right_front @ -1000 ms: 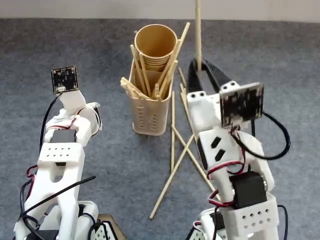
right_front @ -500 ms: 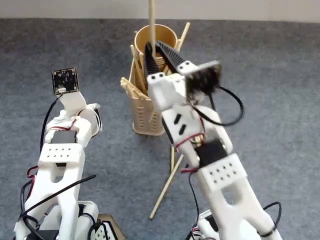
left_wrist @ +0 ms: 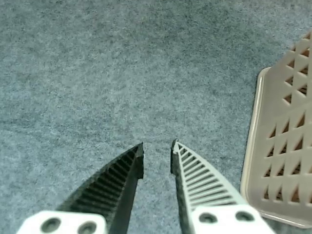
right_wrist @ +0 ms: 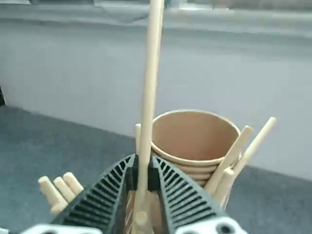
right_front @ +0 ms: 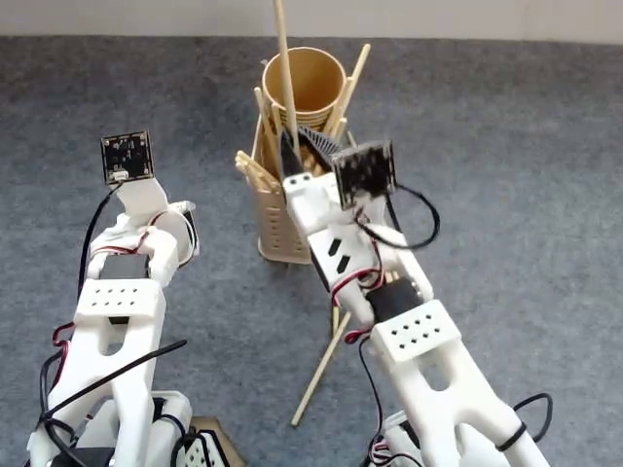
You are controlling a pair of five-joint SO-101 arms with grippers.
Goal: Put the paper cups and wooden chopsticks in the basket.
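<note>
A beige perforated basket (right_front: 284, 226) stands upright mid-table, holding stacked brown paper cups (right_front: 304, 82) and several wooden chopsticks (right_front: 255, 173). My right gripper (right_front: 295, 153) hangs over the basket's rim, shut on one upright chopstick (right_front: 285, 64) that rises past the cups (right_wrist: 195, 141). In the right wrist view the gripper (right_wrist: 144, 178) clamps the held chopstick (right_wrist: 151, 92). A few chopsticks (right_front: 329, 360) lie on the grey carpet under the right arm. My left gripper (left_wrist: 157, 153) stands open over bare carpet, beside the basket's wall (left_wrist: 285, 146).
Grey carpet (right_front: 506, 175) covers the table. A pale wall strip (right_front: 438, 17) runs along the far edge. The left arm (right_front: 122, 292) stands at the near left, with open carpet to its left and to the right of the basket.
The right arm swung left from the carpet beside the basket to above the basket, carrying the upright chopstick, then lowered slightly. The left arm stayed still.
</note>
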